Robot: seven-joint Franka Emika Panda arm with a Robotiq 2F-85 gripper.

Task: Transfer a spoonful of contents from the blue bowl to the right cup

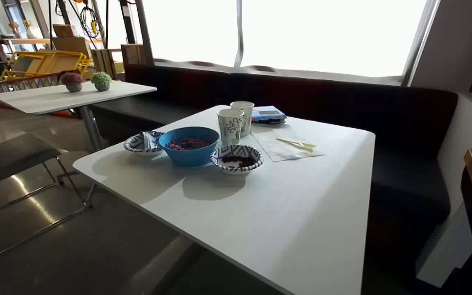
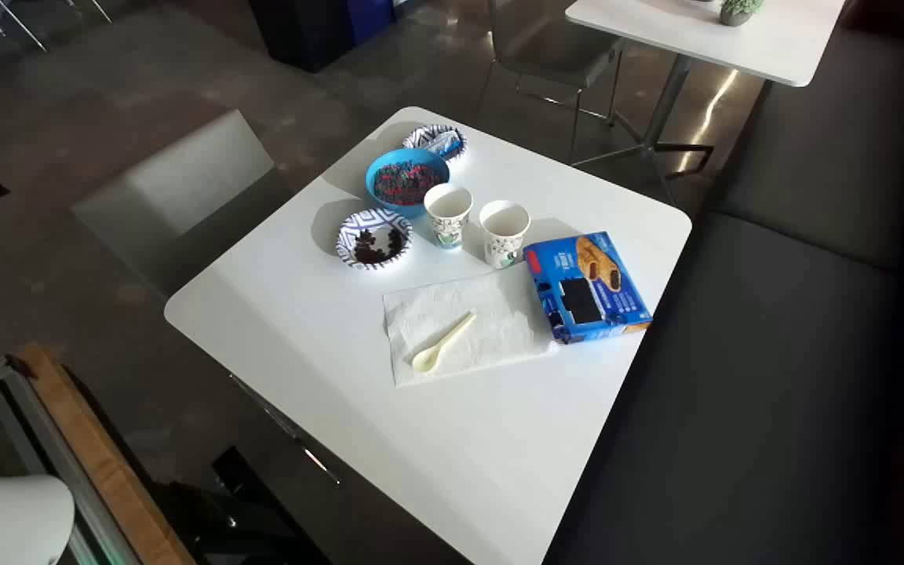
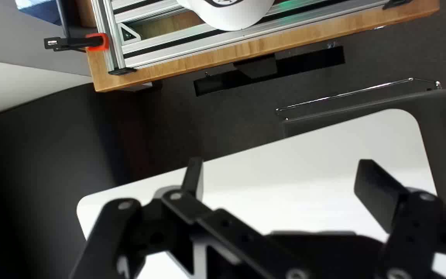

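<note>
One spoon, probably light, stiff and slick, looks best pinched mid-handle by the gripper, its jaws apart.

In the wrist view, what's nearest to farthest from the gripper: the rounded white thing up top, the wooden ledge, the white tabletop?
From the gripper, nearest first:
1. White tabletop, directly beyond it.
2. Wooden ledge, higher up, past the tabletop.
3. Rounded white thing, at the top edge, behind the ledge.
</note>
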